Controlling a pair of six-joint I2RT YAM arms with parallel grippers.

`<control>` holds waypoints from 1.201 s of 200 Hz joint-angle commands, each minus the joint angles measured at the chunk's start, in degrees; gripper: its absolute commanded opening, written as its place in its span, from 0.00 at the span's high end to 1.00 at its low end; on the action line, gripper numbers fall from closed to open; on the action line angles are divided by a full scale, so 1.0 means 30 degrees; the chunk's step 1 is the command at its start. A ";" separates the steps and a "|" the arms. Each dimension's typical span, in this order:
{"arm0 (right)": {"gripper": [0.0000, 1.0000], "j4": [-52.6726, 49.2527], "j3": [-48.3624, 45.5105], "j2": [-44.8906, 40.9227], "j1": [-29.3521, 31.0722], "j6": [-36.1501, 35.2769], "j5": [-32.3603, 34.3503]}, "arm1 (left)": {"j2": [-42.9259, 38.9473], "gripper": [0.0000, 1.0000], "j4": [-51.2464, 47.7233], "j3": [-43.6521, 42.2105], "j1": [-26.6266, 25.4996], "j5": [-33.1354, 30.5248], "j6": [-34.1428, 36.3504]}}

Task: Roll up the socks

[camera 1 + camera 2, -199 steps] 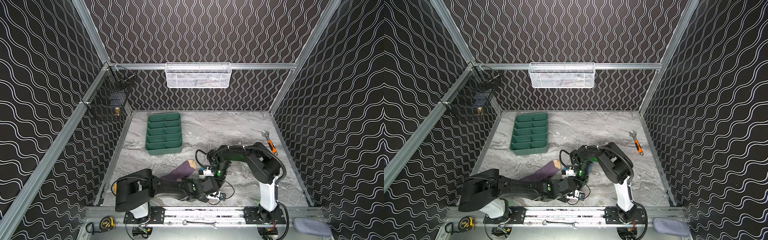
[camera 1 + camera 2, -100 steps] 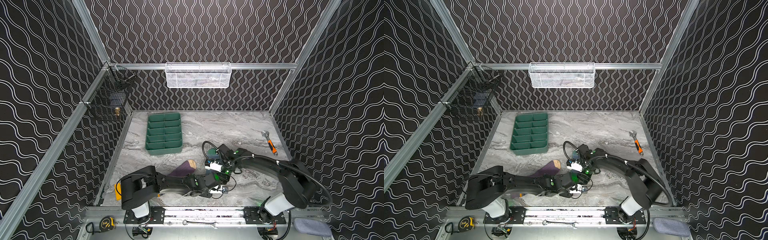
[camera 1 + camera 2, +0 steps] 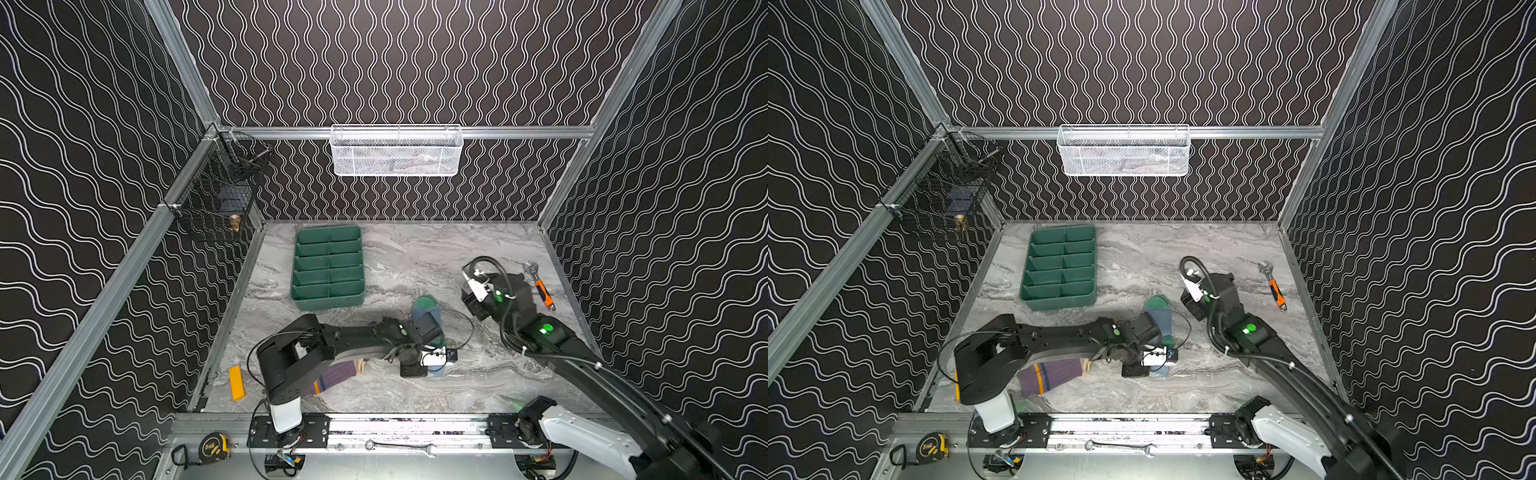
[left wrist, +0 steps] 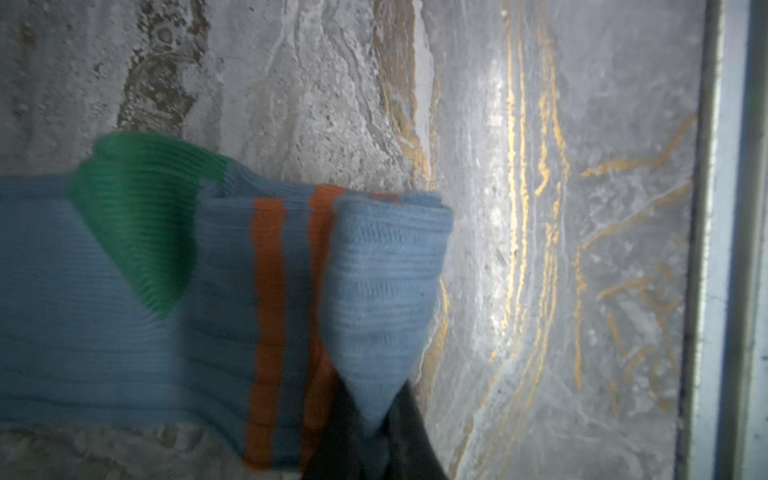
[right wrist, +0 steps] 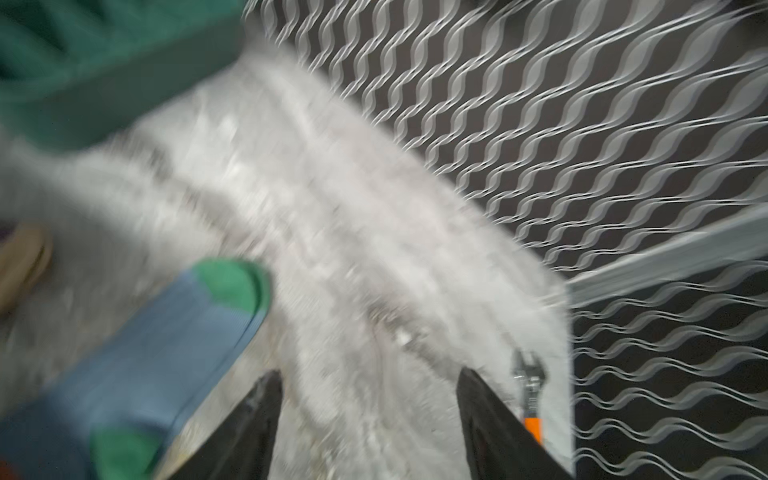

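Observation:
The blue sock (image 3: 430, 312) lies on the marble table with its green toe (image 3: 1158, 302) toward the back. In the left wrist view its orange-striped near end (image 4: 374, 270) is folded over. My left gripper (image 3: 432, 369) is shut on that fold, and its dark fingers (image 4: 409, 432) close round the cloth tip. The purple sock (image 3: 334, 374) lies partly under my left arm; its striped cuff (image 3: 1038, 376) shows in front. My right gripper (image 3: 472, 298) hangs open above the table, right of the blue toe (image 5: 232, 286). Nothing is between its fingers (image 5: 257, 419).
A green compartment tray (image 3: 328, 302) stands behind the socks. An orange-handled wrench (image 3: 540, 286) lies by the right wall. A yellow block (image 3: 237, 382) sits front left. A white mesh basket (image 3: 395, 151) and a black wire basket (image 3: 216, 195) hang on the walls.
My right gripper has opened and drawn away from the sock to the right and back. My left arm has swung toward the back, and the blue sock now shows stretched out.

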 commanded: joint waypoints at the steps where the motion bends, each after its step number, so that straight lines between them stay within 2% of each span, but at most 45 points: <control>1: 0.33 0.1339 -0.0091 -0.2540 -0.0005 0.2001 0.0168 | 0.1677 1.00 -0.4201 0.0756 0.0901 0.1378 -0.1504; 13: 0.30 0.0659 0.0109 -0.4311 0.0006 0.2385 -0.2635 | 0.2193 1.00 -0.4437 0.1081 0.1408 0.1977 -0.1827; 28: 0.31 0.1105 -0.0365 -0.6554 -0.0004 0.1457 -0.5549 | 0.2781 1.00 -0.4737 0.1442 0.1967 0.2813 -0.1907; 41: 0.33 0.1646 -0.0845 -0.7850 0.0038 0.0913 -0.6658 | 0.3275 1.00 -0.5113 0.1873 0.2386 0.3534 -0.1915; 68: 0.46 -0.2108 -0.0461 -0.7422 0.0085 -0.1302 -0.7921 | 0.4549 1.00 -0.5845 0.3021 0.3199 0.4294 -0.1966; 85: 0.49 -0.4426 -0.0811 -0.6539 0.0628 -0.2212 -0.7115 | 0.5267 1.00 -0.6119 0.3686 0.3616 0.4406 -0.1995; 99: 0.49 -0.5128 -0.1811 -0.6334 0.2223 -0.2932 -0.5778 | 0.5640 1.00 -0.6273 0.4088 0.3827 0.4401 -0.1955; 117: 0.49 -0.5345 -0.3305 -0.6121 0.6345 -0.3848 -0.2509 | 0.5952 1.00 -0.6486 0.4495 0.3963 0.4398 -0.1896; 127: 0.49 -0.5414 -0.4008 -0.5575 0.8746 -0.4154 0.0059 | 0.6117 1.00 -0.6609 0.4663 0.4044 0.4413 -0.1838; 143: 0.49 -0.5338 -0.5301 -0.3576 1.2871 -0.4532 0.3756 | 0.6333 1.00 -0.6680 0.4862 0.4164 0.4497 -0.1824; 160: 0.48 -0.4021 -0.6366 -0.0921 1.5407 -0.4970 0.6093 | 0.6554 1.00 -0.6683 0.4878 0.4274 0.4588 -0.1794; 171: 0.48 -0.2583 -0.6734 0.0817 1.5971 -0.5372 0.6826 | 0.6672 1.00 -0.6680 0.4819 0.4283 0.4604 -0.1765; 210: 0.44 0.3496 -0.7940 0.4372 1.5546 -0.8433 0.6156 | 0.6991 1.00 -0.6536 0.4917 0.4300 0.4787 -0.1764; 240: 0.45 0.4680 -0.8204 0.6078 1.4095 -0.8852 0.5068 | 0.7016 1.00 -0.6545 0.5056 0.4298 0.4897 -0.1706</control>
